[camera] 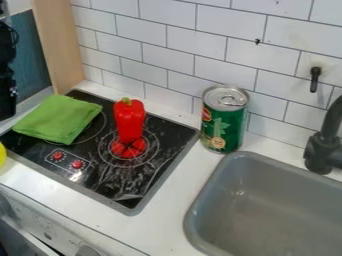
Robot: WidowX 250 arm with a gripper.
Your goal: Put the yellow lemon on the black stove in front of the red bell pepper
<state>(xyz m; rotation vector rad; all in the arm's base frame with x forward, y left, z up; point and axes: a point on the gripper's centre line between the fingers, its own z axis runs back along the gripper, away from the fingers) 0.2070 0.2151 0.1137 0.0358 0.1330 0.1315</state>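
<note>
Because the green cloth [59, 119] lies folded nearly flat on the far-left part of the black cooktop [97, 186], any grip on it would probably do best from straight above, taking a raised fold or a corner rather than the middle, with light pressure so the tips do not scrape the glass. Its layers may slide apart or unfold if only the top one is caught, so a slow, level lift seems wise, and high enough to clear the red pepper [129, 120], which stands upright just to the right on the cooktop and looks easy to topple. Farther right, the green can [224, 120] stands on the counter [163, 212] between cooktop and wall, behind the far-left corner of the sink [192, 220]; the black faucet [323, 150] is well apart from the cloth. At the upper left edge, the black arm [7, 75] is cut off, and whether its gripper is released, clenched or grasping something I cannot tell. A yellow thing [2, 154] at the left edge is too cropped to name. The cloth's underside is hidden, and red patches at the pepper's foot could be reflection or marking.
</note>
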